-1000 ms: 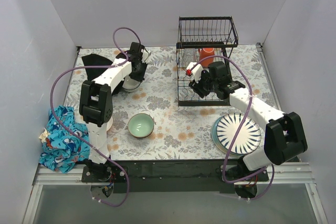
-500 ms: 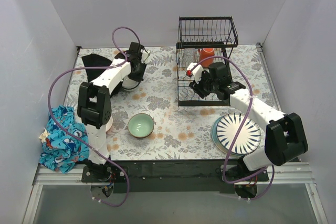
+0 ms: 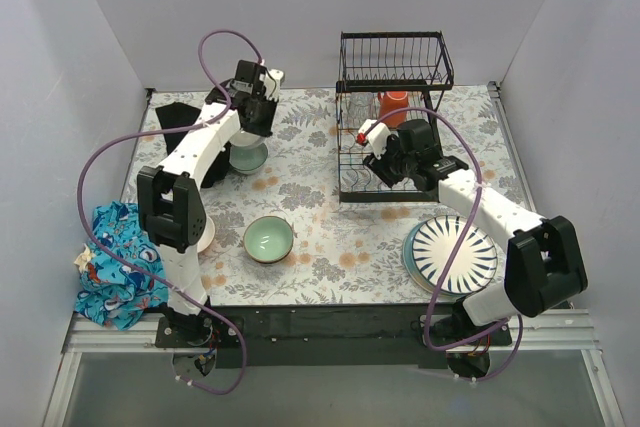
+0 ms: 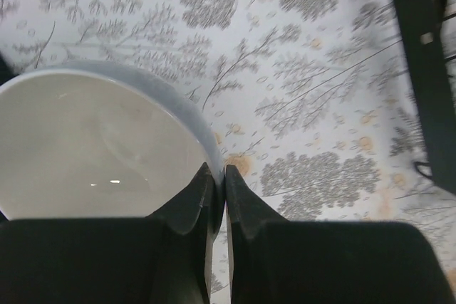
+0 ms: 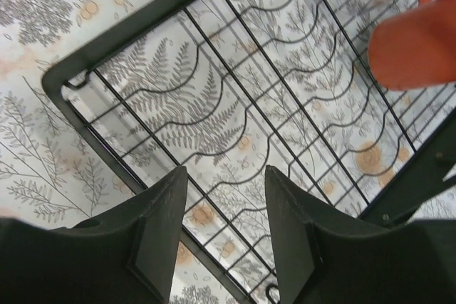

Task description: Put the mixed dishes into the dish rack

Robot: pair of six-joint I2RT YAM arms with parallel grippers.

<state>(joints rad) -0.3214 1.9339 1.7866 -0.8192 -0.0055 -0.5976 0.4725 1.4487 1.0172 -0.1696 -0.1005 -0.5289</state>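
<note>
My left gripper [image 3: 251,137] [image 4: 217,173] is shut on the rim of a small white bowl [image 3: 246,158] [image 4: 92,147] at the back left, near the black cloth. My right gripper [image 3: 380,165] [image 5: 224,173] is open and empty, hovering over the front-left part of the lower tray of the black wire dish rack [image 3: 395,42] [image 5: 142,28]. An orange mug [image 3: 392,105] [image 5: 417,44] stands in that lower tray. A pale-green-inside bowl [image 3: 269,238] sits on the table at front centre. Striped plates [image 3: 452,254] lie stacked at front right.
A black cloth [image 3: 178,114] lies at the back left and a blue patterned cloth [image 3: 115,265] at the front left edge. White walls close in the left, back and right sides. The rack's upper basket overhangs the tray.
My left wrist has moved up and toward the back left with the white bowl's rim in its fingers; less of the bowl shows. My right arm has hardly moved.
</note>
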